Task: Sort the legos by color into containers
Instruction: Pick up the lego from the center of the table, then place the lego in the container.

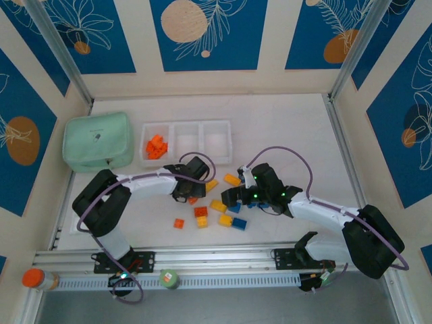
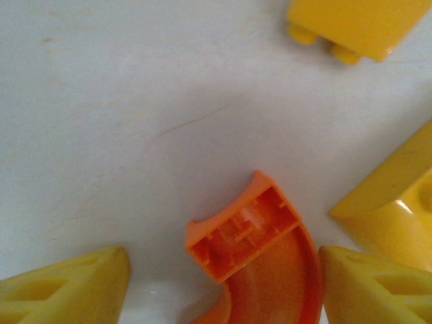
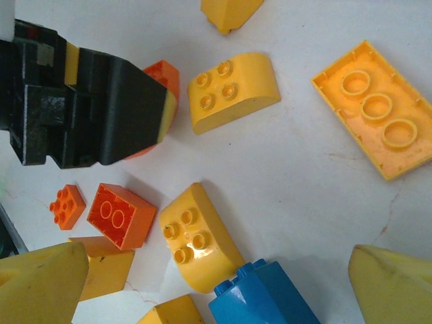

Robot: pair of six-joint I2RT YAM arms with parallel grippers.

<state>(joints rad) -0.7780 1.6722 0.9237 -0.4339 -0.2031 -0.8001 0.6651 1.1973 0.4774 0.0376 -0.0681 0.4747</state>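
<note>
Item 1. Table [image 1: 290, 135]: white, and it carries everything I list below.

Item 2. White tray [image 1: 187, 162]: sits toward the table's far edge, left of centre, with three square compartments side by side. The left compartment [image 1: 148, 129] holds a heap of orange bricks [image 1: 156, 146].

Item 3. Mint-green pouch [image 1: 98, 140]: in the table's far left corner, just beside the tray's left end.

Item 4. Loose legos [image 1: 217, 205]: yellow, orange and blue pieces scattered mid-table, toward the near edge, around and between the two grippers.

Item 5. Left gripper [image 2: 223, 283]: low over the table with its jaws apart.
- The curved orange piece [image 2: 256, 256] lies on the table between its yellow fingertips [image 2: 67, 287], with the hollow side showing.
- The piece is close against the finger at the wrist view's right and well apart from the other.
- I cannot tell whether it touches that finger.
- A yellow brick [image 2: 354, 23] lies beyond it.

Item 6. Right gripper [image 3: 219, 283]: jaws spread wide and gripping nothing.
- A blue brick [image 3: 263, 300] and a rounded yellow brick [image 3: 199, 236] lie on the table between its fingers.
- Beyond them I see an orange brick [image 3: 121, 214], a small orange brick [image 3: 67, 206], a second rounded yellow brick [image 3: 233, 91] and a flat yellow plate [image 3: 374, 108] with its hollow side up.
</note>
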